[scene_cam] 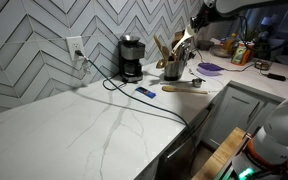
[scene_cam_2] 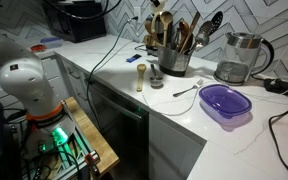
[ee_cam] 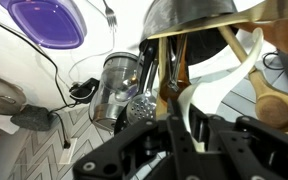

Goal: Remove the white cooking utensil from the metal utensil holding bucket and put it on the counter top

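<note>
1. White curved plastic cooking utensil (ee_cam: 227, 82) hangs above the round metal utensil bucket (ee_cam: 189, 15), clear of the wooden spoons (ee_cam: 274, 100).
2. Black Robotiq gripper (ee_cam: 187, 130) grips one end of it. Clamped or slack: clamped.
3. Risk: a low swing snags the spoons and tips the bucket.
4. Glass kettle (scene_cam_2: 239, 58) sits just beside the bucket. The bare white marble counter (scene_cam: 84, 115) lies past the black coffee maker (scene_cam: 131, 57), with its front edge near.

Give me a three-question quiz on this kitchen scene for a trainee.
1. True or false: the white utensil already lies on the counter.
2. What stands beside the metal bucket? A) glass kettle B) toaster C) microwave
3. Fill in: the bowl near the fork is ____ in colour.
Key: 1 false; 2 A; 3 purple.
</note>
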You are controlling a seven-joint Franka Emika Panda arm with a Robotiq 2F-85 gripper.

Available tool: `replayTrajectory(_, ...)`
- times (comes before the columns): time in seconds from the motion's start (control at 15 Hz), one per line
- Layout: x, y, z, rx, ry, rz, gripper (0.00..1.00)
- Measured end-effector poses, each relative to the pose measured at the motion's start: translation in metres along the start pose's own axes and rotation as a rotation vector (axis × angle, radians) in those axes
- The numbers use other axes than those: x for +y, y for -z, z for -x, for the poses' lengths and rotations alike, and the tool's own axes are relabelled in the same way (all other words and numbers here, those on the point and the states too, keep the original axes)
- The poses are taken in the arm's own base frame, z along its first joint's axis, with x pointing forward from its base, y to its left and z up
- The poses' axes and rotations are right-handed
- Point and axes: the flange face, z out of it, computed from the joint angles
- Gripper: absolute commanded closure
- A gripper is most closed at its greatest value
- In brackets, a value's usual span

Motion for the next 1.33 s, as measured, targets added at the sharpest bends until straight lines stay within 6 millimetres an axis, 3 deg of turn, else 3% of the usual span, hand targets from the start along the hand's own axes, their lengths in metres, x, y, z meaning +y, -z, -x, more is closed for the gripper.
replayTrajectory(0.33, 0.02, 0.008, 0.015, -0.096, 0.042, -0.135, 0.98)
replayTrajectory(0.6, 0.031, -0.006, 0.034, -0.21, 0.077, -0.23, 0.98)
replayTrajectory(0.8, 0.03, -0.029, 0.055, -0.296, 0.078, -0.303, 0.98)
replayTrajectory(1.33, 0.021, -0.113, 0.136, -0.529, 0.008, -0.467, 0.98)
